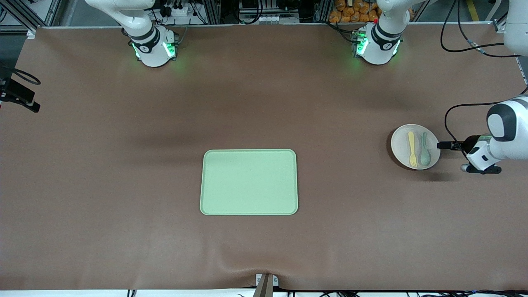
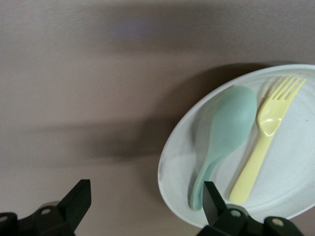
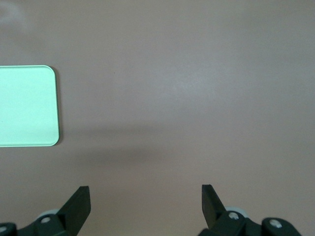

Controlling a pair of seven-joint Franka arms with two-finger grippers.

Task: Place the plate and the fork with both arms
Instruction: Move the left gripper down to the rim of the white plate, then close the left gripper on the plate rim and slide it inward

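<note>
The off-white round plate [image 1: 402,144] [image 2: 290,167] sits toward the left arm's end of the table. In it lies the pale yellow fork [image 1: 412,148] [image 2: 261,142], side by side with a grey-green spoon [image 1: 424,149] [image 2: 226,128]. My left gripper [image 1: 440,145] [image 2: 145,191] is open at the plate's edge. One finger is over the rim by the spoon's handle, the other over bare table. It holds nothing. My right gripper [image 3: 145,193] is open and empty above bare table. It shows at the left edge of the front view.
A rectangular light green tray [image 1: 249,182] [image 3: 27,105] lies in the middle of the brown table, nearer to the front camera than both arm bases. A black cable [image 1: 447,119] loops from the left wrist just above the plate.
</note>
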